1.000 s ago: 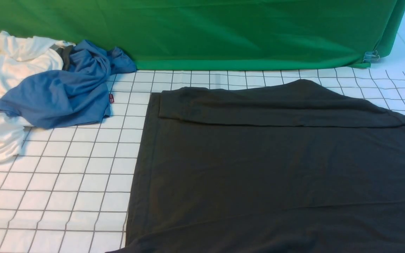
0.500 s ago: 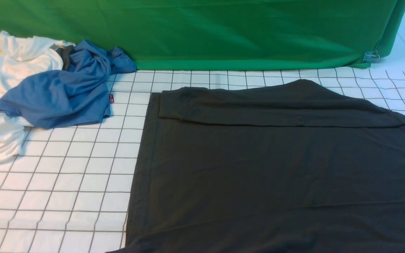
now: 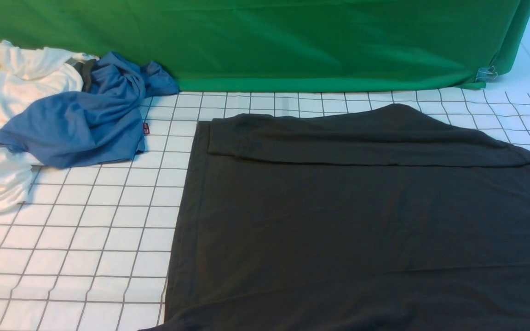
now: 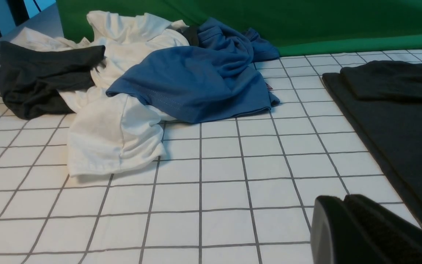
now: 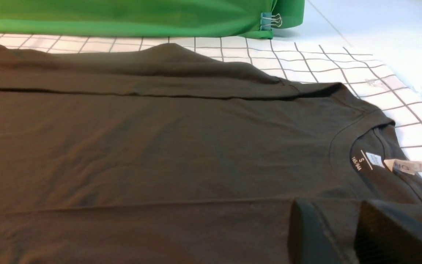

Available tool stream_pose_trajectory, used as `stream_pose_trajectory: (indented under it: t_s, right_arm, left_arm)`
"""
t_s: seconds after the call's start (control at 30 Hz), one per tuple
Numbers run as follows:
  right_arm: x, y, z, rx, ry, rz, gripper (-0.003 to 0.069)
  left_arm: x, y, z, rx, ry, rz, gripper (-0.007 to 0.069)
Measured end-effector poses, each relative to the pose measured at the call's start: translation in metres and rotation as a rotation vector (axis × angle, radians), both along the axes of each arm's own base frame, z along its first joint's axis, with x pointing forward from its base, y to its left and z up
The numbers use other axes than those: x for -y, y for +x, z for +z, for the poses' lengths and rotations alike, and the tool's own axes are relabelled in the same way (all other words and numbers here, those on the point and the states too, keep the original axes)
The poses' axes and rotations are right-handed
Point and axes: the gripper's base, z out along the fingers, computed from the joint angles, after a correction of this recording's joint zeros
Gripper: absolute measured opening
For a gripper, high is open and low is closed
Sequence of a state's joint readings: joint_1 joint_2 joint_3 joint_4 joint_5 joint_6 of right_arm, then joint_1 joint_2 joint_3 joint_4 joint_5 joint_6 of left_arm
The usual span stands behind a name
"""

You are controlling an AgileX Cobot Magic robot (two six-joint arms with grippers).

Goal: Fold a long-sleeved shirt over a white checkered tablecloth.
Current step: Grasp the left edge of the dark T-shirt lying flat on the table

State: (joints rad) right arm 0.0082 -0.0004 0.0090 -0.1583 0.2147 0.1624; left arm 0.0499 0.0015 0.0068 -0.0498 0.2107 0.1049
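Starts at ten o'clock of the front view with a crumpled white garment [image 3: 12, 82] on the tablecloth [image 3: 85, 230], a dark garment [image 4: 39, 77] touching its far-left side. Finds a blue shirt [image 3: 76, 124] draped over the white one's right half, with a small red tag [image 3: 145, 128] at its four o'clock corner. Meets bare grid from eight to nine o'clock, below the heap. Shows, in the left wrist view, the left gripper [image 4: 339, 205] with fingers pressed together, pinching nothing, above bare squares near the shirt's left edge. Reaches the shirt [image 3: 361, 220], spread flat on the tablecloth from centre to three o'clock and down to six, running out of view at right and bottom. Notes one sleeve [image 3: 338, 140] folded across its far edge toward twelve o'clock, and at the right end the collar [image 5: 339, 146] with a white label [image 5: 374, 159] inside. Shows the right gripper [image 5: 333, 211] over the shirt near the collar, fingers parted with a gap between; cannot tell whether touching the cloth. Ends behind everything, from ten to one o'clock, with a green cloth [image 3: 292, 41], pinned by a clip [image 3: 486, 73] at its right end.
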Motion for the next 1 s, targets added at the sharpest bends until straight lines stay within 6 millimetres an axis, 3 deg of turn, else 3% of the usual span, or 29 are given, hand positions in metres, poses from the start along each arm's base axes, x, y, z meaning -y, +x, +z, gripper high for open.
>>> stream_pose_trajectory:
  t_s: [0.33, 0.4, 0.43, 0.53, 0.6, 0.67, 0.73, 1.0]
  right_arm:
    - [0.000, 0.000, 0.000, 0.003, 0.003, 0.000, 0.0242]
    - [0.000, 0.000, 0.000, 0.006, 0.039, -0.008, 0.0242]
    - [0.000, 0.000, 0.000, 0.010, 0.108, -0.020, 0.0242]
    - [-0.003, 0.000, 0.000, 0.025, 0.462, -0.072, 0.0242]
    - [-0.005, 0.000, 0.000, 0.034, 0.781, -0.119, 0.0242]
    - [-0.006, 0.000, 0.000, 0.037, 1.041, -0.166, 0.0242]
    - [-0.006, 0.000, 0.001, 0.042, 1.127, -0.182, 0.0242]
    - [-0.006, 0.000, 0.001, 0.049, 1.096, -0.172, 0.0242]
  left_arm:
    - [0.000, 0.000, 0.002, 0.021, -0.006, 0.001, -0.0029]
    - [0.001, 0.001, 0.006, 0.072, -0.150, 0.005, -0.0029]
    - [0.002, 0.001, 0.009, 0.114, -0.354, 0.010, -0.0029]
    - [0.002, 0.001, 0.015, 0.181, -0.906, 0.028, -0.0029]
    - [0.001, 0.001, 0.017, 0.200, -1.119, 0.034, -0.0029]
    - [0.001, 0.001, 0.017, 0.208, -1.173, 0.037, -0.0029]
    - [0.000, 0.001, 0.017, 0.213, -1.188, 0.038, -0.0029]
    - [-0.004, 0.000, 0.023, 0.296, -1.300, 0.045, -0.0029]
